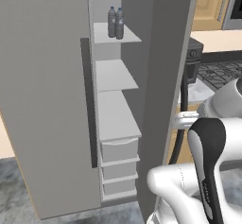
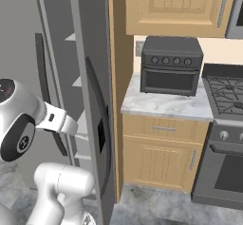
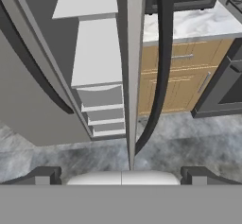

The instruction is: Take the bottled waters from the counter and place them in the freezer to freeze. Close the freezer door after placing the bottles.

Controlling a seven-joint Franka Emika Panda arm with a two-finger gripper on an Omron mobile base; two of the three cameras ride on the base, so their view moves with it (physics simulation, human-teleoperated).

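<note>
Nearest, the robot's claw (image 3: 121, 175) is spread wide and holds nothing, pointed at the front edge of the freezer (image 1: 118, 124), so it looks free for the door. To the right of the shelves, the freezer door (image 1: 42, 100) stands swung open, its dark bar handle (image 1: 89, 102) facing away from them. Farther in, on an upper shelf, the two bottled waters (image 1: 116, 23) stand upright, touching, already placed for freezing. On the right, the marble counter (image 2: 166, 104) carries a toaster oven (image 2: 172, 65).
</note>
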